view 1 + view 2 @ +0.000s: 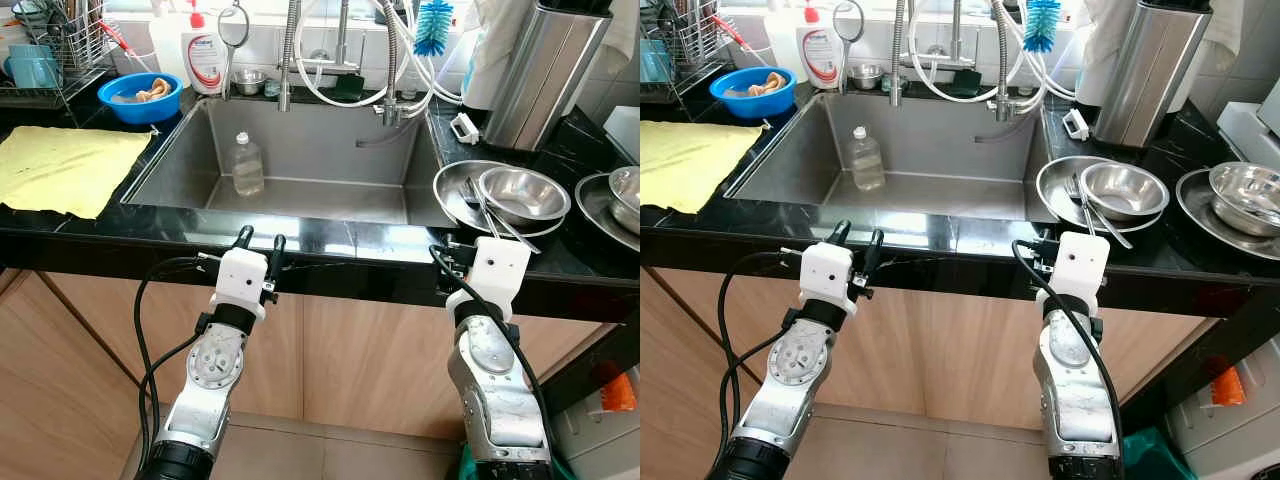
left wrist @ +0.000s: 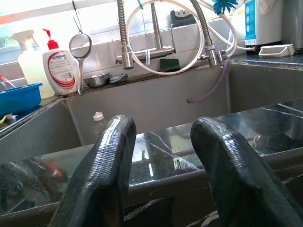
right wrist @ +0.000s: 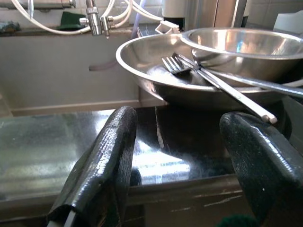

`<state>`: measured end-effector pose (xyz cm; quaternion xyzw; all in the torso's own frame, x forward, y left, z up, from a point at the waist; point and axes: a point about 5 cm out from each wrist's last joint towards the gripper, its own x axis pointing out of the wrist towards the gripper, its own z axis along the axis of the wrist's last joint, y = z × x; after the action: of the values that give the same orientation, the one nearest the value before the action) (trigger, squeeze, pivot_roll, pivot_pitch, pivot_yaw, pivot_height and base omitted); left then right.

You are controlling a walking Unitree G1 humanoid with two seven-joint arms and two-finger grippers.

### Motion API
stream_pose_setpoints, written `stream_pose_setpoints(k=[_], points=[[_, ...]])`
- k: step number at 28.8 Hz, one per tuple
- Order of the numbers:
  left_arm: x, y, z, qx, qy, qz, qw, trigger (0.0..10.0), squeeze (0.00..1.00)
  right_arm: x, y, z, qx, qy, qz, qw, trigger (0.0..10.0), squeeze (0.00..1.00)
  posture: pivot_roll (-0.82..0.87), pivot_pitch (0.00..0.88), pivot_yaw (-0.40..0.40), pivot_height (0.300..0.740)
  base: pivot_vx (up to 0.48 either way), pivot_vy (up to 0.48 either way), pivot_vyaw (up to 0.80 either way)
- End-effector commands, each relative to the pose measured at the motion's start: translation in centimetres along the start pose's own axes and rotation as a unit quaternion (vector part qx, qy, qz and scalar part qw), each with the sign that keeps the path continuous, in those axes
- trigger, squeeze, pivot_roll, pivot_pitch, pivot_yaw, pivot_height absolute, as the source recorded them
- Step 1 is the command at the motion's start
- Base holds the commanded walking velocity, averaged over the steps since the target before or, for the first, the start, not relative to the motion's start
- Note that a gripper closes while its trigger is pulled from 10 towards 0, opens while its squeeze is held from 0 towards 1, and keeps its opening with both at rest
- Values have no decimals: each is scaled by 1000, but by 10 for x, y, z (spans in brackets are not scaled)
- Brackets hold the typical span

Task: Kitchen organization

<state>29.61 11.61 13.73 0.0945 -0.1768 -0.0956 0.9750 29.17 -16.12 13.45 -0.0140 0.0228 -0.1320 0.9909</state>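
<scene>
A black marble countertop [image 1: 330,250] frames a steel sink [image 1: 300,150] below pale tiled wall [image 1: 270,45], daylight glaring off the stone; light wooden cabinet fronts [image 1: 370,350] drop to a tan floor [image 1: 300,450].

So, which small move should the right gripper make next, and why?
Probably a short reach forward and up toward the fork. The right gripper is open at the counter edge, just short of the steel plate, and the fork's handle hangs over the plate's rim toward it, beside the bowl.
</scene>
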Motion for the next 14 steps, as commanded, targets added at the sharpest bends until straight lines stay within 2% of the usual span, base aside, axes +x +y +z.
stream_pose_setpoints(k=[1, 9, 14], points=[[-1, -2, -3, 1, 4, -4, 1000, 10000, 0, -1, -1, 0, -3, 3, -2, 1000, 10000, 0, -143, 0, -41, 706, 0, 0, 0], [-1, -3, -3, 2, 5, -5, 1000, 10000, 0, -2, 1, -4, -9, 16, 2, 1000, 10000, 0, -143, 0, -40, 706, 0, 0, 0], [-1, -3, -3, 2, 5, -6, 1000, 10000, 0, -1, 0, 0, -4, 4, -4, 1000, 10000, 0, -143, 0, -39, 706, 0, 0, 0]])
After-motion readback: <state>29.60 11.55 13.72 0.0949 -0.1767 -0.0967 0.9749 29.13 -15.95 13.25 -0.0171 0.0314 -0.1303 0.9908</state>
